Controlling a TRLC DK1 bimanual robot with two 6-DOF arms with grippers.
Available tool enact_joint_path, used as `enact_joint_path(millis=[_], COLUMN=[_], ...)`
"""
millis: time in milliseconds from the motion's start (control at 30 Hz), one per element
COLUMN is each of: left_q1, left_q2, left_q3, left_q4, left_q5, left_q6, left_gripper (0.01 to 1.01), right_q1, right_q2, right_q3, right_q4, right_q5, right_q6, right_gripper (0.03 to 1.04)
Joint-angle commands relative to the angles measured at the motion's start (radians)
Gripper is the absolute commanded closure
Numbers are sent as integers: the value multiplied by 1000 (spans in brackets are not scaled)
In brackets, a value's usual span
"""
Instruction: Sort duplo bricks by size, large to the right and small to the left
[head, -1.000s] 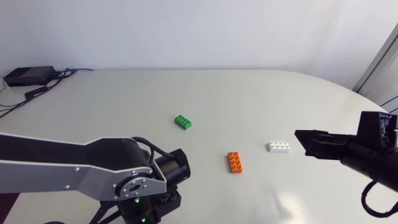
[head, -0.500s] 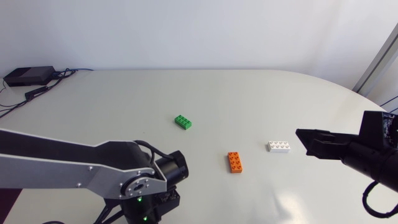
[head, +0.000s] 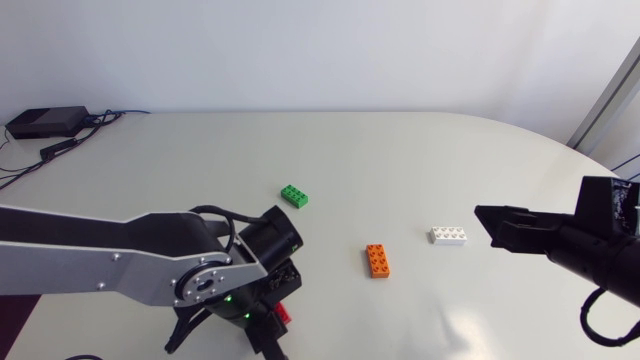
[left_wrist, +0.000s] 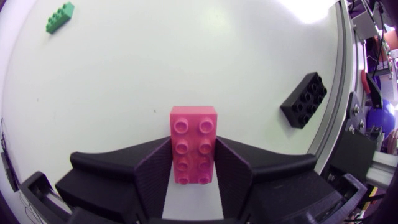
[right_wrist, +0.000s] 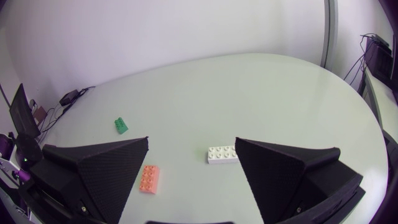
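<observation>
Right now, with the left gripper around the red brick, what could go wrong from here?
1. The left gripper holds the red brick by its rear half only. The front sticks out past the fingers, so it may pivot or slip when lifted.
2. The black brick lies close to the table edge, beside that gripper. A wide swing could knock it off.

No text, label or number can be read anywhere.
</observation>
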Motion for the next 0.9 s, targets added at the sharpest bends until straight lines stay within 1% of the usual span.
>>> enact_joint_path(millis=[0, 100, 133, 267, 400, 467, 533, 567, 600, 633, 667, 700, 733, 867], left_q1=[-4, -4, -2, 0, -17, -20, -20, -19, -14, -10, -5, 3, 10, 26], left_q2=[23, 77, 106, 247, 355, 379, 385, 382, 371, 361, 348, 338, 324, 252], left_q3=[61, 110, 141, 264, 353, 380, 393, 396, 394, 389, 383, 377, 368, 330], left_q4=[51, 148, 154, 157, 151, 147, 143, 143, 140, 139, 134, 131, 124, 125], left_q5=[-10, -10, -10, -9, -9, -9, -9, -7, -5, -5, -5, -5, -4, 25], left_q6=[59, 91, 101, 141, 163, 161, 160, 158, 157, 158, 155, 154, 155, 132], left_gripper=[800, 802, 802, 802, 797, 797, 766, 697, 556, 354, 279, 134, 43, 43], right_q1=[-9, -9, -11, -19, -23, -23, -23, -23, -23, -22, -17, -14, -13, 6], right_q2=[26, 33, 36, 43, 43, 43, 43, 43, 44, 44, 49, 56, 66, 102], right_q3=[-4, -13, -16, -37, -57, -65, -68, -68, -68, -66, -63, -59, -53, -33], right_q4=[17, 30, 33, 49, 57, 59, 59, 59, 60, 63, 63, 63, 65, 69], right_q5=[-2, -4, -2, -2, -2, -2, -2, -2, -4, -5, -5, -5, -7, -8], right_q6=[15, 9, 8, -5, -14, -17, -23, -26, -29, -29, -29, -29, -29, -15], right_gripper=[59, 59, 59, 59, 59, 59, 59, 59, 59, 59, 59, 59, 59, 59])
